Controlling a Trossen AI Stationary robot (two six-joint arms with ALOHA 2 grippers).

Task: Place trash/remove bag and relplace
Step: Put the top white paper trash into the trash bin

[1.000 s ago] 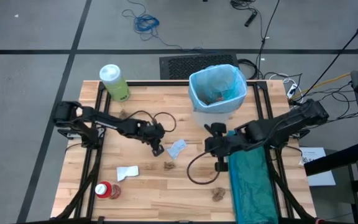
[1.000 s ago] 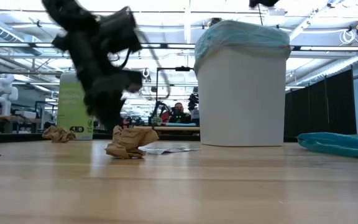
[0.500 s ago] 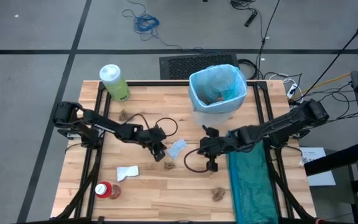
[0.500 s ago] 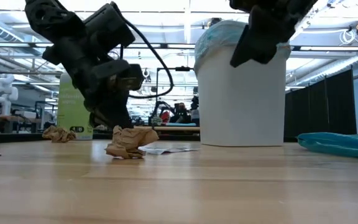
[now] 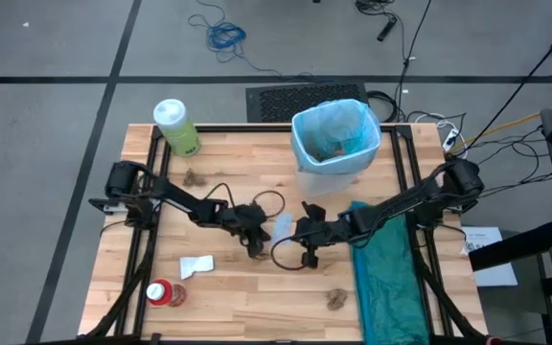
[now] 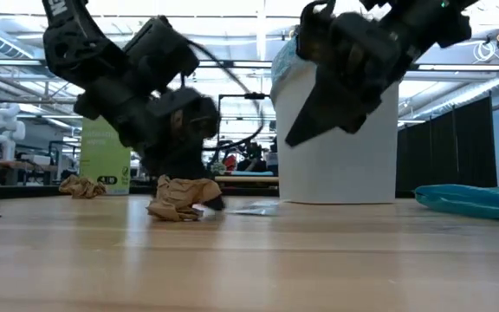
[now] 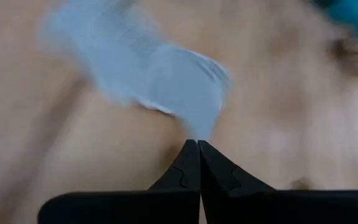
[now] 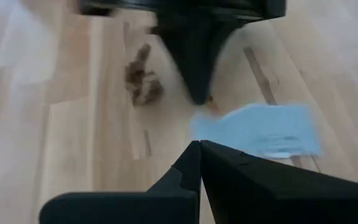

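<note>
We saw the white wastebasket point(image 5: 307, 177) at the table's far edge, lined with the light blue bag point(image 5: 336, 134), its rim folded over the top, and holding a few brown and reddish bits we could not make out. Mid-table, the left gripper point(image 5: 256, 243) and right gripper point(image 5: 305, 251) both had their fingers pressed together on nothing, either side of the pale-blue scrap point(image 5: 281, 227), the left one just beside a brown paper wad point(image 6: 178, 198). More trash lay loose: a white scrap point(image 5: 196, 265), the red white-capped container point(image 5: 163, 293), another wad point(image 5: 335, 299); the green bottle point(image 5: 175, 126) stood at the far left corner
</note>
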